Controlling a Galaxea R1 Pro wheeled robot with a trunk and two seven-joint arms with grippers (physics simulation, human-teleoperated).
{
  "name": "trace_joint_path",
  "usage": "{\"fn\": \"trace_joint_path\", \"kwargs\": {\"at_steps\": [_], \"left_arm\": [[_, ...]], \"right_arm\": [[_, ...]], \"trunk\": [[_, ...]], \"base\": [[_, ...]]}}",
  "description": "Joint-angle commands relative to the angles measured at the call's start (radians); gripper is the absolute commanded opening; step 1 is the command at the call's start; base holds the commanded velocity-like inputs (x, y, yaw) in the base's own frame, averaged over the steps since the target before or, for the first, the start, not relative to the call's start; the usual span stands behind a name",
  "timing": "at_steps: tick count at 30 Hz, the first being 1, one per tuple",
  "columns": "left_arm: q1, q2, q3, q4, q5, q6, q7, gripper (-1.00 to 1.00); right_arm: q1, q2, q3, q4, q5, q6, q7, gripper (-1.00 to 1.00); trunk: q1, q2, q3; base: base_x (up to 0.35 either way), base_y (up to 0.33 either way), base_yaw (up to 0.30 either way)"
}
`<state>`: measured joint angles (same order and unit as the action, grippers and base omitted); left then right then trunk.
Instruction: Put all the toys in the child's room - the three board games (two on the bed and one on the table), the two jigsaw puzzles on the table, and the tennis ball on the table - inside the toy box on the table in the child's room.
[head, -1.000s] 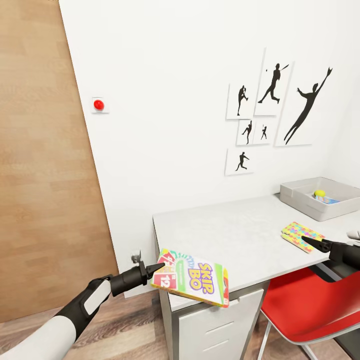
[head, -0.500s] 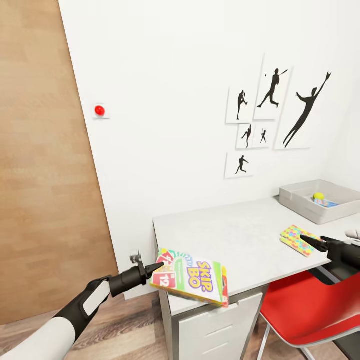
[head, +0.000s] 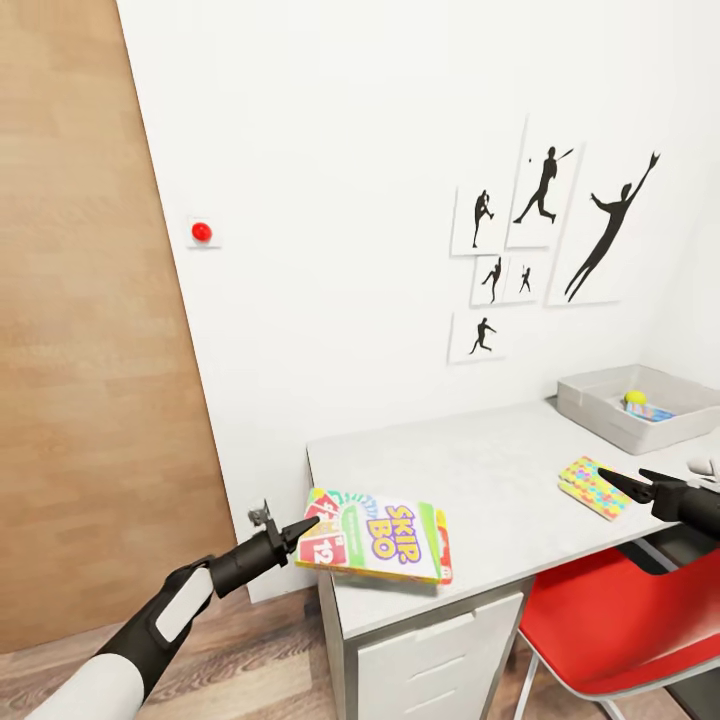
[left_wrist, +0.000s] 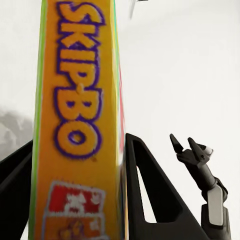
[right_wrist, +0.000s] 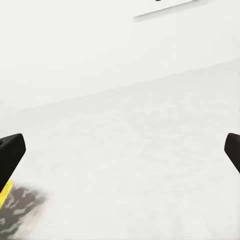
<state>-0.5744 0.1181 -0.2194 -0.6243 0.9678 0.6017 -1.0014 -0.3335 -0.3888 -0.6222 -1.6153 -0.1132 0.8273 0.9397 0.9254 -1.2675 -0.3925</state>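
Where the left arm reaches in from the lower left of the head view, the left gripper (head: 310, 524) is clamped on the left edge of the board game (head: 376, 534), a yellow-green Skip-Bo box with a red edge, held roughly flat over the near corner of the table (head: 470, 470). The left wrist view has the same box (left_wrist: 77, 125) standing edge-on between the two dark fingers (left_wrist: 150, 195), one pressed to each face.

Beside it, under the table edge, sits a red chair (head: 610, 630), next to white cabinet drawers (head: 440, 660). At the right edge of the head view the right gripper (head: 622, 483) hovers just above the pale table top, its fingers looking close together there; in the right wrist view its tips (right_wrist: 11, 155) sit at opposite edges of the picture, so the jaws stand apart, nothing between them.

Just by that gripper a jigsaw puzzle (head: 590, 486) lies flat on the table. Farther back the toy box (head: 600, 408) rests on the table near the wall, with the tennis ball (head: 635, 398) inside, next to something flat and blue. On the wall behind hang black silhouette pictures (head: 545, 230), and a red button (head: 202, 232) sits near the wooden door (head: 90, 350).
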Motion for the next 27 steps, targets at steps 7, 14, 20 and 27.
{"fn": "trace_joint_path", "kwargs": {"at_steps": [7, 14, 20, 27], "left_arm": [[0.016, -0.002, -0.003, -0.046, 0.009, 0.009, 0.002, -1.00], [0.025, -0.006, -0.003, -0.097, 0.010, 0.010, 0.004, -1.00], [0.071, -0.002, 0.006, -0.231, 0.008, 0.042, 0.024, -1.00], [0.122, -0.010, 0.056, -0.383, 0.011, 0.089, 0.134, -1.00]], "right_arm": [[-0.001, -0.002, -0.001, 0.000, -0.004, 0.000, 0.001, 1.00], [-0.001, -0.002, -0.001, 0.000, -0.005, -0.001, 0.002, 1.00], [-0.001, -0.002, -0.001, 0.000, -0.004, -0.002, 0.002, 1.00], [-0.001, -0.001, -0.001, 0.000, -0.004, -0.002, 0.002, 1.00]], "trunk": [[-0.027, 0.049, 0.021], [-0.054, 0.098, 0.043], [-0.077, 0.140, 0.062], [-0.104, 0.189, 0.084]], "base": [[0.000, 0.000, 0.000], [0.000, 0.000, 0.000], [0.000, 0.000, 0.000], [0.000, 0.000, 0.000]]}}
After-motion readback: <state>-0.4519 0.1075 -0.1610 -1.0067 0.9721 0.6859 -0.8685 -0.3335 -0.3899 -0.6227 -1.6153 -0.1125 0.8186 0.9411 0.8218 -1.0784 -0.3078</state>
